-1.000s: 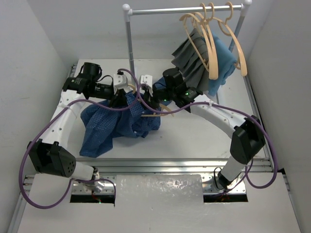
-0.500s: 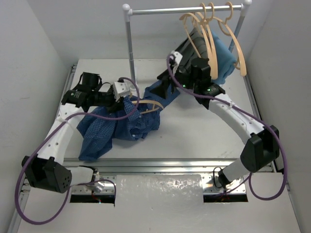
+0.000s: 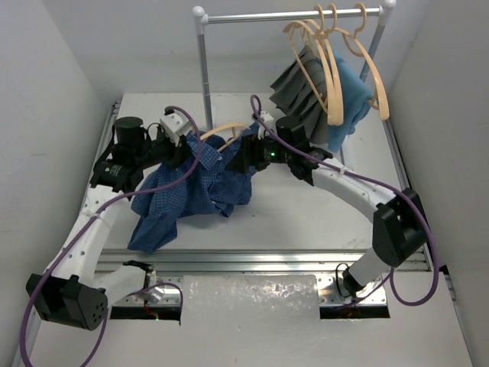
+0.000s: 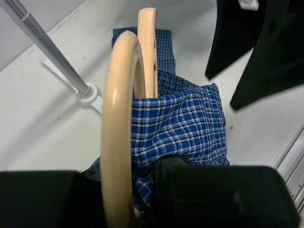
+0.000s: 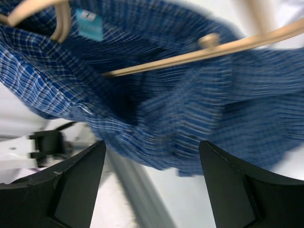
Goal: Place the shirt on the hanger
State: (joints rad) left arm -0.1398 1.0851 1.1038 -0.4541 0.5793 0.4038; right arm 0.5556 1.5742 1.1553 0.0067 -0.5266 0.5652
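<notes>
The blue checked shirt (image 3: 183, 195) lies bunched on the table, its upper part draped over the tan wooden hanger (image 3: 226, 128). My left gripper (image 3: 196, 147) is shut on the hanger, holding it up off the table. In the left wrist view the hanger's curved arm (image 4: 118, 118) runs out from the left gripper (image 4: 137, 175), with shirt cloth (image 4: 190, 123) hanging over it. My right gripper (image 3: 239, 154) stands open just right of the shirt. In the right wrist view its fingers (image 5: 76, 183) are spread wide below the shirt (image 5: 166, 109) and the hanger's bar (image 5: 190, 54), holding nothing.
A clothes rack stands at the back, its left pole (image 3: 204, 69) close behind the hanger. Three more wooden hangers (image 3: 330, 69) hang on its rail with a dark grey cloth (image 3: 299, 92) and a teal cloth (image 3: 353, 92). Walls close in on both sides.
The right gripper pulled a fold of shirt up and right, then opened and let it go, and now sits back by the shirt. The left arm carried the hanger a little back and left.
</notes>
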